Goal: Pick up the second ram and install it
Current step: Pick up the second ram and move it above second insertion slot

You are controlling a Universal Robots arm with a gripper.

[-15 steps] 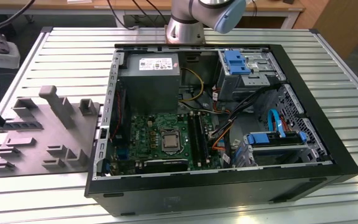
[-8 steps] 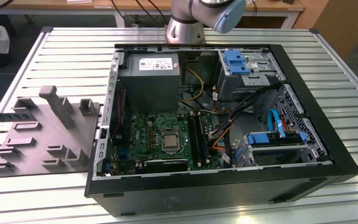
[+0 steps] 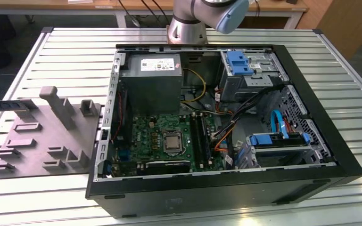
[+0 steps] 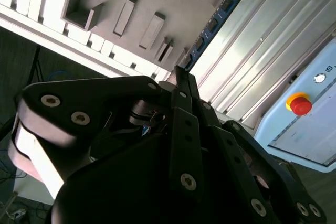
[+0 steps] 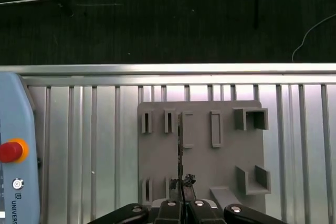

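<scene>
Gripper (image 5: 181, 196) — we find it clamped on 2nd ram (image 4: 212, 24) near its middle | ram over grey tray (image 5: 157, 156) | PC case (image 3: 332, 155) well apart

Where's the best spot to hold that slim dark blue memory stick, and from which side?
Pinch the slim dark blue memory stick across its two flat faces at the upper long edge, coming from above. It is thin and edge-up, so the faces likely suit a parallel pinch and the lower edge stays free. The black gripper is shut on it that way.
</scene>
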